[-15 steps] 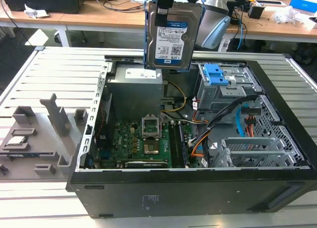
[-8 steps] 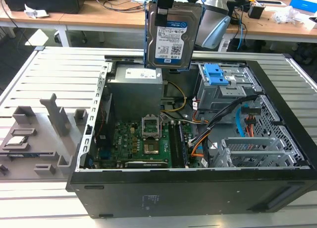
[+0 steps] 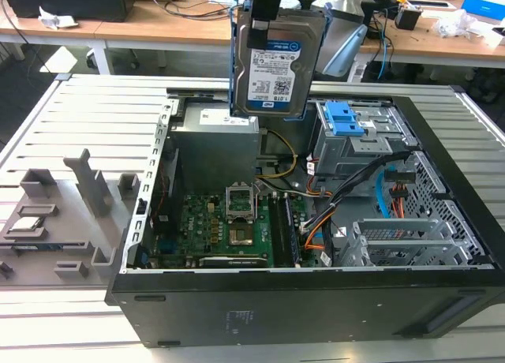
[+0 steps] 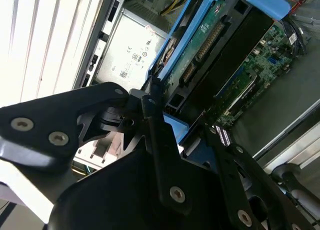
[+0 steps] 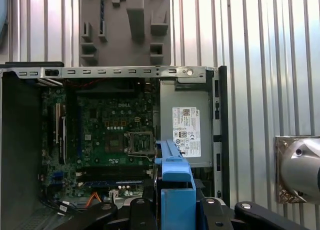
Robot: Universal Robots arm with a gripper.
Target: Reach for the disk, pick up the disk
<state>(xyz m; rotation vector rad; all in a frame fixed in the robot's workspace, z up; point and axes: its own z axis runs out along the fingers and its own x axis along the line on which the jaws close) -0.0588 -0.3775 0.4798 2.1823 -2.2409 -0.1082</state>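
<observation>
1. The gripper (image 3: 267, 17) is clamped on the upper edge of the disk (image 3: 276, 67). The disk hangs upright, label face towards the exterior view, well above the open computer case (image 3: 442, 300).
2. Position: the disk's lower edge is above the power supply (image 3: 217, 138), with the motherboard (image 3: 229, 229) nearer the exterior camera and lower in the case.
3. Risk, slip: the hold appears to sit at one end only, so the whole weight hangs below it. A weak clamp could let the disk tilt or drop onto the power supply or the motherboard.
4. Risk, collision: the drive cage with blue clips (image 3: 347, 118) and the loose cables (image 3: 347, 189) stand near. A sideways swing at low height could catch the blue bracket on them.
5. The exterior view gives the label face and the clearance above the case.
6. The second wrist view gives the disk's reverse side, a green circuit board with its connector, and the blue bracket seated against the gripper's black links.
7. The first wrist view looks straight down past the bracket's end to the motherboard, the power supply and the grey fixture (image 5: 125, 25) on the slatted table (image 5: 260, 50).
</observation>
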